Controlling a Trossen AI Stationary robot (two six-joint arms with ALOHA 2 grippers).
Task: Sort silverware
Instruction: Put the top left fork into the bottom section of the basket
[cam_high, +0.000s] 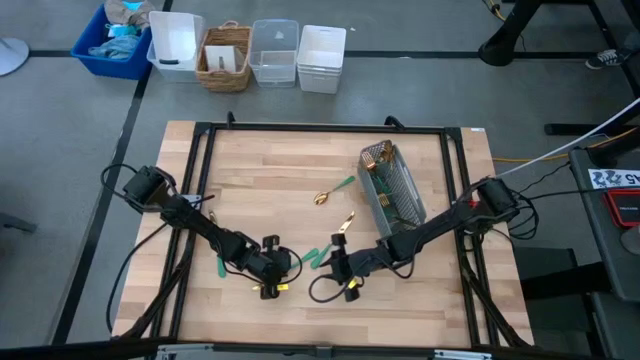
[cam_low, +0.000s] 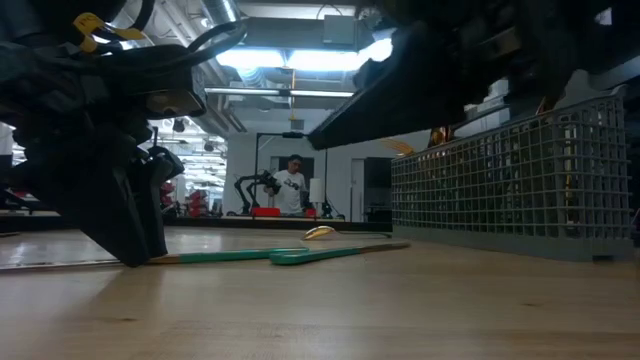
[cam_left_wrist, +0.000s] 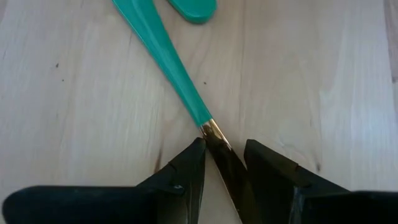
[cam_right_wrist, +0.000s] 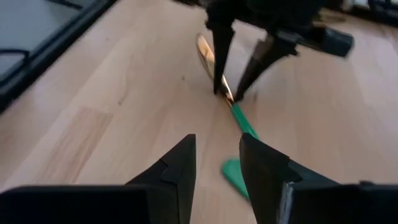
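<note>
A piece of silverware with a teal handle (cam_left_wrist: 168, 62) and a gold head (cam_right_wrist: 205, 50) lies flat on the wooden table, front centre. My left gripper (cam_left_wrist: 222, 152) (cam_high: 286, 264) stands open over it, a finger on either side of its gold neck. The rounded end of a second teal handle (cam_right_wrist: 235, 175) lies next to it. My right gripper (cam_right_wrist: 217, 155) (cam_high: 336, 263) hovers open just above that end and touches nothing. More silverware lies farther back: a spoon (cam_high: 335, 190) and another piece (cam_high: 345, 225). The grey mesh caddy (cam_high: 392, 185) holds several gold-headed pieces. My left gripper comes down slanting from the table's left, its fingers across the piece. One fingertip (cam_left_wrist: 198, 148) lies against the side of the gold neck (cam_left_wrist: 212, 132), just below the teal handle. The other fingertip (cam_left_wrist: 258, 152) stands off it. The piece rests flat on the table.
A lone teal piece (cam_high: 222, 268) lies by the left arm. Black frame rails (cam_high: 200, 170) run along the table's edges. Several bins and a basket (cam_high: 225, 60) stand on the floor beyond the far edge. A person (cam_low: 292, 185) stands far off in the room.
</note>
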